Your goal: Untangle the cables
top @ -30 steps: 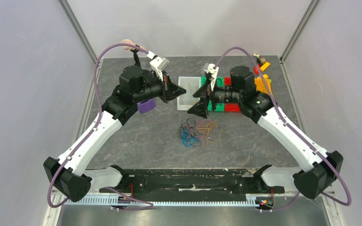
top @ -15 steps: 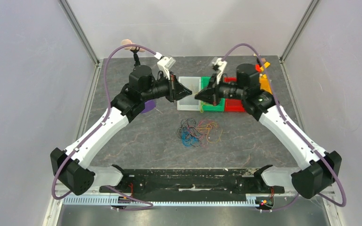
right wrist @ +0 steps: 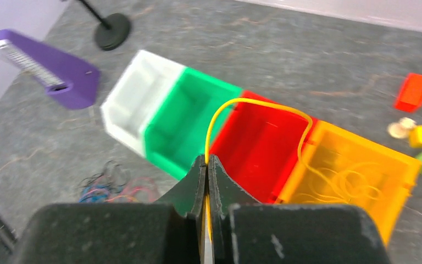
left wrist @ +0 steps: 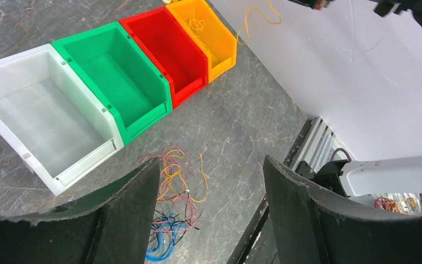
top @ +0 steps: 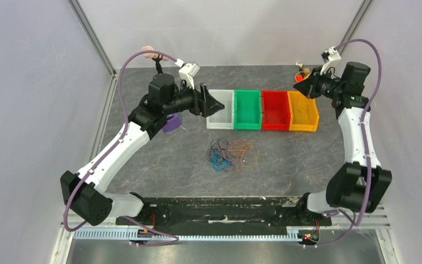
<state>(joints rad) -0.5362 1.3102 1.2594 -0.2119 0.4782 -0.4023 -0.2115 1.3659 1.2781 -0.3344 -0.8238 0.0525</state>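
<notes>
A clump of thin cables (top: 232, 154) in black, blue, red and orange lies on the dark mat in front of the bins, also seen in the left wrist view (left wrist: 167, 187). My left gripper (top: 211, 104) hovers by the white bin (top: 220, 125), open with nothing between its fingers (left wrist: 134, 209). My right gripper (top: 303, 87) is raised at the far right, behind the orange bin (top: 303, 127). It is shut (right wrist: 207, 160) on a yellow cable (right wrist: 253, 103) that arcs over into the orange bin (right wrist: 395, 165), where more yellow cables lie.
A row of bins stands across the back: white, green (top: 248, 125), red (top: 275, 126), orange. A purple tool (top: 170, 124) lies under the left arm. Small coloured blocks (right wrist: 417, 91) sit at the back right corner.
The right gripper shut on the yellow cable near the left gripper and swung it to the far right, over the orange bin. The left gripper opened and let go.
</notes>
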